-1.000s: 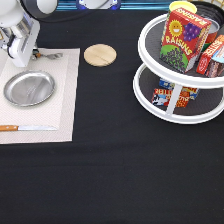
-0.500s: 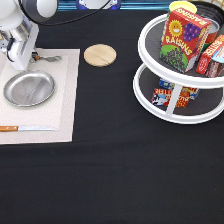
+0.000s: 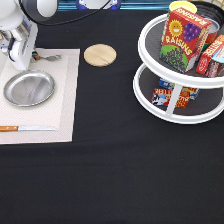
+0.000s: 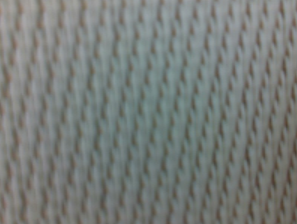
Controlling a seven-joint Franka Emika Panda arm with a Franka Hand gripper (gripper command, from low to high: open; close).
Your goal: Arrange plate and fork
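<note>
1. Low at the exterior view's left, the gripper [image 3: 20,64] sits on the woven placemat [image 3: 67,100]; its finger opening cannot be told.
2. Silver plate [image 3: 29,88] lies just below it; fork [image 3: 48,58] just beside it.

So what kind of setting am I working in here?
Likely a staged dining or kitchen tabletop: a placemat set with a metal plate, fork and knife, beside a two-tier turntable of groceries such as a raisins box. The hand is down at the plate's far edge.
</note>
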